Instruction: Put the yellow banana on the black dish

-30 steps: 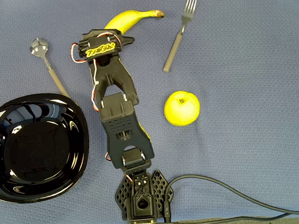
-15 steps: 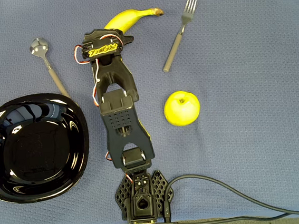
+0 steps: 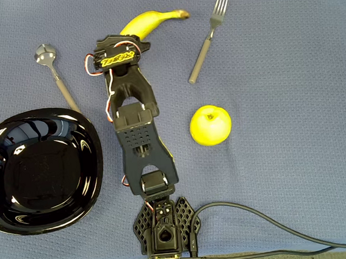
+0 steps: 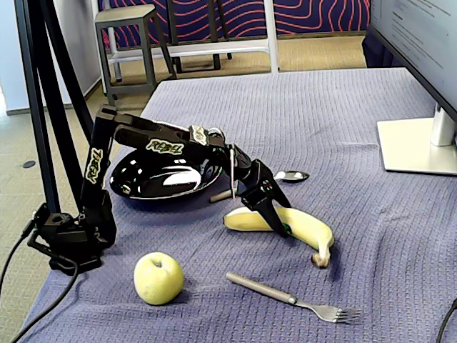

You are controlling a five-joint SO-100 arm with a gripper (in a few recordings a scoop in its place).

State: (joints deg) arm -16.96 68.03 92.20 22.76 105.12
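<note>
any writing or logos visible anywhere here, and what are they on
Yellow lettering on the arm's wrist block above the jaws: stylised, too small to read for sure.
The same yellow lettering on the arm's forearm link: not legible.
Yellow lettering running up the arm's upright link: not legible.
No readable text on the yellow banana, black dish, fork, spoon or apple.

surface: blue textured cloth [image 4: 343, 107] over it
floor: tan, past the far edge
furniture: grey metal stool [image 4: 128, 36]
back wall: dark panel with red wavy lines [image 4: 314, 14]
right side: monitor stand base [image 4: 414, 146]
</note>
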